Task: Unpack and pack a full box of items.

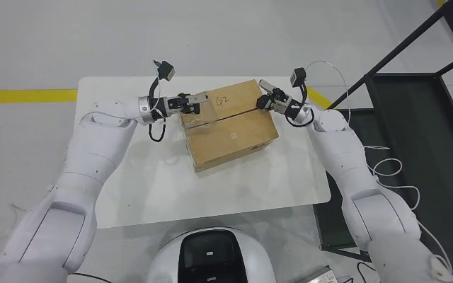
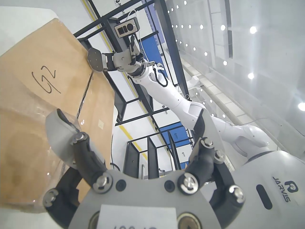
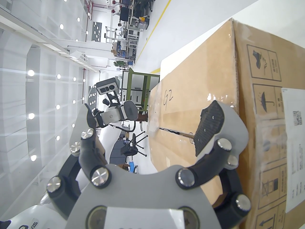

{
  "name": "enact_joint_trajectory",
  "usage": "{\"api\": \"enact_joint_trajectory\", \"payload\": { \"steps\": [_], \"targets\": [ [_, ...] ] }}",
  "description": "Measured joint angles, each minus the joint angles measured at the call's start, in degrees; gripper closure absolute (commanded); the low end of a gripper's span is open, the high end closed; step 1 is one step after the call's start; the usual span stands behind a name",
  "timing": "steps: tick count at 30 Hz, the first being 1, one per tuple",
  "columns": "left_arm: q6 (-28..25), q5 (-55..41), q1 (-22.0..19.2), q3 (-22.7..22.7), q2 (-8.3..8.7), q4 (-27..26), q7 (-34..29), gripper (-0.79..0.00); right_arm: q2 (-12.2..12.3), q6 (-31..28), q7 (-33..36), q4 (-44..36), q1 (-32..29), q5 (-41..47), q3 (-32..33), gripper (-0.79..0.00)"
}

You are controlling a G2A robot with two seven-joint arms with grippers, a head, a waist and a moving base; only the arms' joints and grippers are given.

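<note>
1. While both arms sit at opposite ends of it, the cardboard box rests on the white table, towards the far edge and turned slightly askew.
2. The flaps are closed. The seam between them runs end to end, and a handwritten mark sits on the far flap.
3. The left gripper is at the box's left end, level with the top edge. Its jaws are spread wide with nothing between them. One finger lies over clear tape on the box top, and the other hangs clear of the cardboard. I cannot tell whether the first one touches.
4. The right gripper is at the right end, by the far top corner. Its jaws are spread too and grip nothing. One ribbed pad is over the top edge near the seam's end, and the other is in free air.
5. A white label is stuck on the right end face.
6. A black rack stands beside the table on the robot's right.
</note>
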Motion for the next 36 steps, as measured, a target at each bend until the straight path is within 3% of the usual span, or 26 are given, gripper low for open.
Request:
{"api": "enact_joint_trajectory", "payload": {
  "steps": [13, 19, 27, 36],
  "targets": [
    [5.4, 4.9, 5.9, -1.3, 4.9, -10.7, -5.4, -0.785, 0.0, 0.0, 1.0, -0.5, 0.1, 0.2, 0.1, -0.785],
    [6.5, 4.1, 7.0, -0.8, 5.92, -13.0, -6.5, -0.785, 0.1, -0.2, 2.0, -1.3, -0.3, 0.4, 0.4, -0.785],
    [2.1, 2.7, 5.5, 0.6, 4.91, -10.3, -1.8, -0.785, 0.4, -0.5, 1.7, -2.5, -0.8, -0.2, 0.7, -0.785],
    [1.1, 7.2, 2.0, 5.5, 1.89, -4.5, 5.8, -0.785, 0.9, -0.2, 1.4, -3.3, -1.5, -0.7, 1.6, -0.785]
  ]
}}
